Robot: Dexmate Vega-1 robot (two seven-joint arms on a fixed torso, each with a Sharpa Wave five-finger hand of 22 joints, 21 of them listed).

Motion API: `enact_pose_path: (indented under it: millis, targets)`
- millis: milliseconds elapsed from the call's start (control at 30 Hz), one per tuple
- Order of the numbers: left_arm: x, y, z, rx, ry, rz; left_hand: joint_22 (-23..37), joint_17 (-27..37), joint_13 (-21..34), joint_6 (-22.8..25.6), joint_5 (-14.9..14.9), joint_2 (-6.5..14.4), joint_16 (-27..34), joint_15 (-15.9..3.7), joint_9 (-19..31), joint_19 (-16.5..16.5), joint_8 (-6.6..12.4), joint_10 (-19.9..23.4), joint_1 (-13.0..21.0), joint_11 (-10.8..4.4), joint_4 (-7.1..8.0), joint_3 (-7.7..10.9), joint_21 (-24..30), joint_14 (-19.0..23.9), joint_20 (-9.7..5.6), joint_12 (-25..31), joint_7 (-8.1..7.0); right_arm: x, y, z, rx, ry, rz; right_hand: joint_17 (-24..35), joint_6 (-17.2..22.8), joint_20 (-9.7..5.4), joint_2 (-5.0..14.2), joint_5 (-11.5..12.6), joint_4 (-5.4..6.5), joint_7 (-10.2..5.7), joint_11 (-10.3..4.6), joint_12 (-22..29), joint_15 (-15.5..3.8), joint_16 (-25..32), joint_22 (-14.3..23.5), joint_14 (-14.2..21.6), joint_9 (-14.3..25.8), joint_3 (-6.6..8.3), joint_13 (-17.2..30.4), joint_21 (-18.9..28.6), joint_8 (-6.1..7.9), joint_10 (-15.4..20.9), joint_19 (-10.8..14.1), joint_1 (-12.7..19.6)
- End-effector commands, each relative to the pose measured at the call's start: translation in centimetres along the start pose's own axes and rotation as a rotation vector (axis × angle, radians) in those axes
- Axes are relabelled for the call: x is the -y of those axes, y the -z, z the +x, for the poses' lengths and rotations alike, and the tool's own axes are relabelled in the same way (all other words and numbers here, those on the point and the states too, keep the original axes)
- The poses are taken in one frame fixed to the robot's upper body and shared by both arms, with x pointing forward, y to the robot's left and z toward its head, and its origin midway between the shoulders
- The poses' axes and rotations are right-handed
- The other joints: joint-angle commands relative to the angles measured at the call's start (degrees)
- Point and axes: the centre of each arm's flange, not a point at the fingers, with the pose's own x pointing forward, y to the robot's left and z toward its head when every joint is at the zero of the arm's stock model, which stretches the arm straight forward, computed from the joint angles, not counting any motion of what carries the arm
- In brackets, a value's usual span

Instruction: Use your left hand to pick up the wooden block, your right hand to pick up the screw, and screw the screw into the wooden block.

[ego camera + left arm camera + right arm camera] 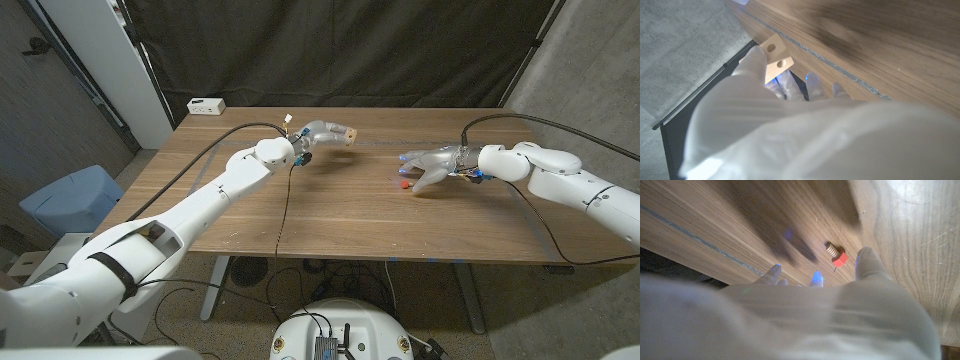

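My left hand (318,134) holds the small pale wooden block (347,133) above the far middle of the table. In the left wrist view the block (775,57) sticks out past my fingers (754,62), and two holes show in its faces. The screw (403,183), red-headed with a pale thread, lies on the table at the right. My right hand (432,166) hovers just over and beside it with its fingers spread. In the right wrist view the screw (836,254) lies on the wood just ahead of my fingertips (866,260), not held.
The wooden table (330,220) stretches wide between both arms. A white power strip (206,105) lies at its far left corner. Black cables run along both arms. A blue bin (70,200) stands on the floor to the left.
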Motion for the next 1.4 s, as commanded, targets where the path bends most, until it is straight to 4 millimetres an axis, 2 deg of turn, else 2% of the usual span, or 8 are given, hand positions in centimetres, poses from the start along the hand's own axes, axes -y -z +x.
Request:
enact_pose_path:
  millis: [33,600,1400]
  targets:
    - [0.0,0.2,0.1,-0.003,0.011,-0.004,0.11,0.16,0.25,0.54,0.48,0.68,0.17,-1.25,0.28,-0.15,0.36,0.66,0.16,0.01,-0.07,-0.35,0.36,0.55,0.28,-0.22,0.23,-0.6,0.0,0.2,-0.014,0.013,0.043,0.14,0.61,-0.08,-0.22,0.08,0.47,-0.03,0.38,0.37,0.2,0.28,0.34,0.19,0.18,-0.05,0.12,0.2,0.46,0.12,0.48,-0.36]
    - [0.2,0.3,0.0,-0.008,0.015,-0.004,0.11,0.17,0.31,0.62,0.48,0.87,0.16,-1.29,0.3,-0.11,0.31,0.76,0.05,0.03,0.01,-0.53,0.36,0.64,0.23,-0.49,0.21,-1.3,-0.2,0.4,-0.018,0.048,0.052,0.05,1.98,-0.21,-0.23,0.2,0.26,0.44,0.52,0.45,0.07,0.28,0.34,0.57,0.33,0.06,0.13,0.03,1.07,0.77,0.53,0.02]
    - [0.5,0.0,0.1,-0.014,0.017,-0.002,0.11,0.17,0.42,0.98,0.45,0.99,0.14,-1.44,0.31,-0.09,0.33,1.25,-0.2,0.02,0.06,-0.81,0.35,0.74,0.18,-0.64,0.34,-1.8,-0.2,1.0,-0.011,0.095,0.043,-0.06,4.31,-0.54,0.06,0.48,-0.36,-0.08,-0.04,0.67,-0.52,0.41,0.34,1.75,0.65,0.73,0.14,0.04,2.27,2.38,1.23,1.89]
